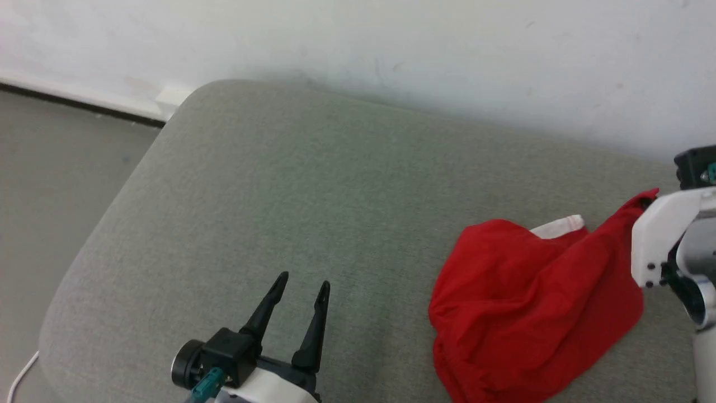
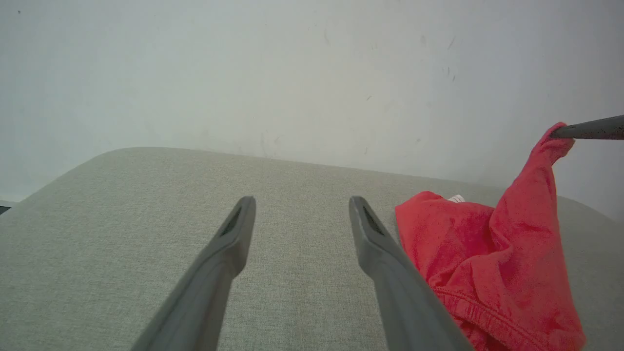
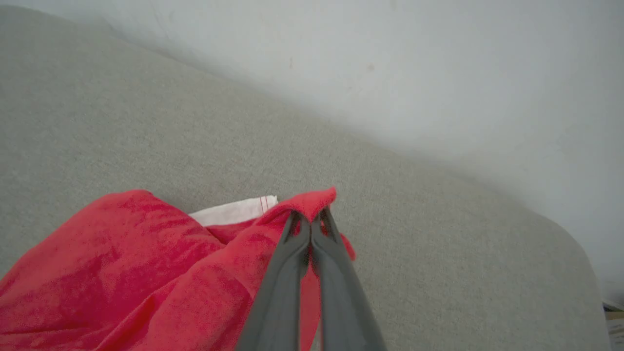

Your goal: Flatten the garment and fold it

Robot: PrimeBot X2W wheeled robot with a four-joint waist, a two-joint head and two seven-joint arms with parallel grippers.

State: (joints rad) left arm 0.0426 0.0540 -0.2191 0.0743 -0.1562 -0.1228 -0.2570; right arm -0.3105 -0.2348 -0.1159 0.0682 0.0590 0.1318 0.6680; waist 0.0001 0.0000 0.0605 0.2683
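The garment (image 1: pixel 526 302) is a crumpled heap of thin red fabric with a bit of white trim, lying at the right of a grey cushion (image 1: pixel 291 196). My right gripper (image 3: pixel 310 219) is shut on an edge of the garment (image 3: pixel 146 273) and lifts that corner off the cushion; its white wrist shows at the right edge of the head view. In the left wrist view its dark fingers (image 2: pixel 590 130) hold the raised garment (image 2: pixel 492 263) corner. My left gripper (image 1: pixel 304 286) stands open above bare cushion, to the garment's left, with nothing between its fingers (image 2: pixel 234 229).
The grey cushion has rounded corners and stands against a white wall (image 1: pixel 425 50). Grey floor (image 1: pixel 50 168) lies beyond the cushion's left edge, with a white cable (image 1: pixel 19 380) at the lower left.
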